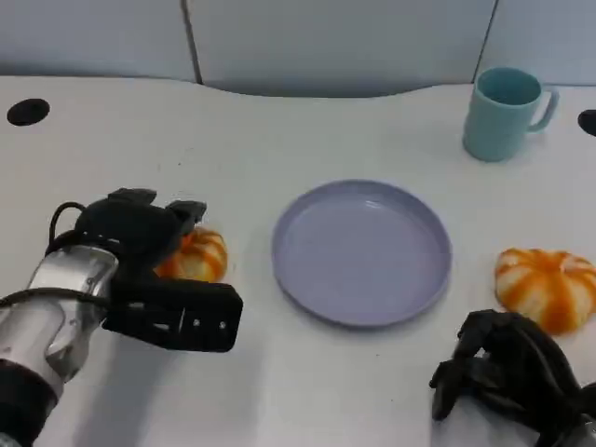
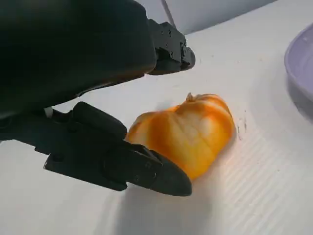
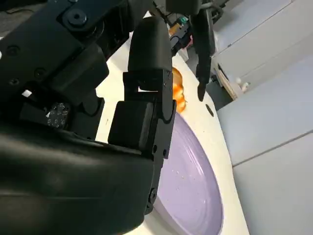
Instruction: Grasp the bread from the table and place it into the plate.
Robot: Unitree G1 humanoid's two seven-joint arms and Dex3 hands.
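- My left hand (image 1: 140, 233) sits over the bread (image 1: 194, 255) on the left part of the tabletop (image 1: 279, 140). My left fingers (image 2: 146, 166) are spread around the bread: one reaches past it on the near side, others arch over its far side.
- Left wrist view: the lower finger lies against the bread's edge; the upper fingers stand clear above it. No firm grip is visible, and the bread rests on the tabletop.
- The bread is a round orange bun with pale stripes. It lies just left of the plate (image 1: 361, 251), apart from its rim.
- My right hand (image 1: 507, 372) is low at the near right edge of the tabletop, fingers curled inward with nothing in them.
- Right wrist view: my right fingers (image 3: 146, 98) point across the plate toward the bread and my left hand on the far side.
- The plate is lavender, round, and sits mid-tabletop with nothing on it.
- A second orange bun (image 1: 548, 284) lies right of the plate, just beyond my right hand.
- A teal mug (image 1: 505, 112) stands upright at the far right, handle to the right.
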